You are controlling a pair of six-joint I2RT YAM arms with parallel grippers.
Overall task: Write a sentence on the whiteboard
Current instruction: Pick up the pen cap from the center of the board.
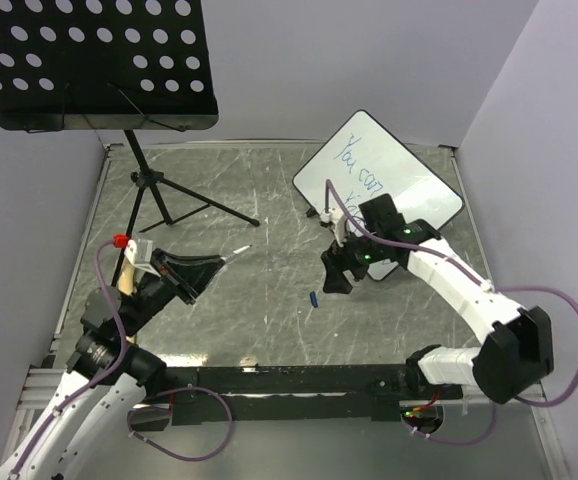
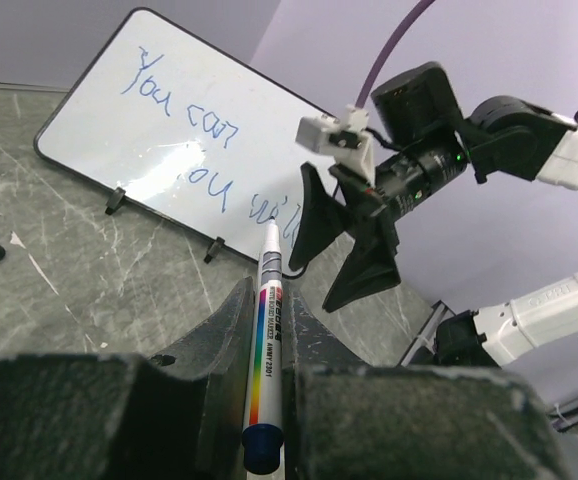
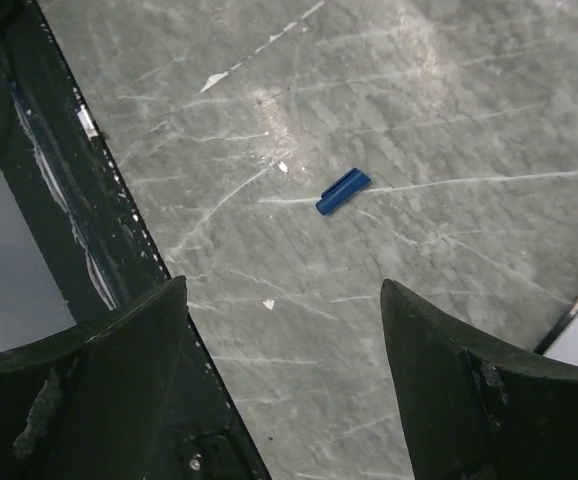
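At the bench's (image 1: 269, 200) far right, top view: the whiteboard (image 1: 409, 195) stands tilted, bearing the sentence (image 1: 357, 165). Left wrist view: left claw (image 2: 269, 322) clenched on a marker (image 2: 272, 262). Right wrist view: right claw (image 3: 284, 290) released, above a blue cap (image 3: 343, 191).

The whiteboard (image 1: 409, 195) stands tilted at the far right of the desk (image 1: 269, 330) with the sentence (image 1: 359, 160) on its face, and the music stand (image 1: 89, 60) rises at the far left, its legs on the desk. The right pincer (image 1: 336, 275) hangs just in front of the whiteboard, with a small cap (image 1: 312, 298) lying on the desk just before it, near the middle. The left pincer (image 1: 209, 268) sits well apart to the left, the marker (image 1: 237, 254) in it pointing right toward the whiteboard.
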